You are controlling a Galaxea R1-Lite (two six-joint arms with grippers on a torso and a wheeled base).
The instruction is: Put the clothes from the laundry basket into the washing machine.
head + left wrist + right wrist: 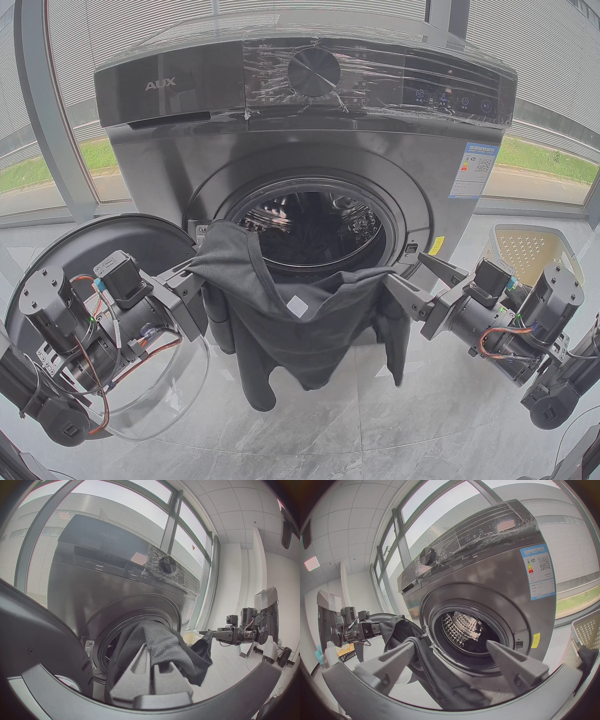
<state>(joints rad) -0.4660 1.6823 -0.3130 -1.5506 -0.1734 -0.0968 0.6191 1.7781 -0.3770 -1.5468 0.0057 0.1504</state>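
A dark grey garment [300,312] hangs in front of the washing machine's open drum [319,225], stretched between my two grippers. My left gripper [192,275] is shut on its upper left part, close to the drum's left rim; in the left wrist view the fingers [142,667] pinch the mesh cloth [162,642]. My right gripper [402,265] stands open at the drum's lower right. The garment [431,667] is draped over one of its fingers [390,664], while the other finger [515,664] is bare. The garment's lower end dangles above the floor.
The round machine door [94,250] is swung open to the left, just behind my left arm. A pale laundry basket [531,250] stands on the floor at the right, with a dark cloth [587,656] over its rim. Grey tiled floor [375,425] lies below.
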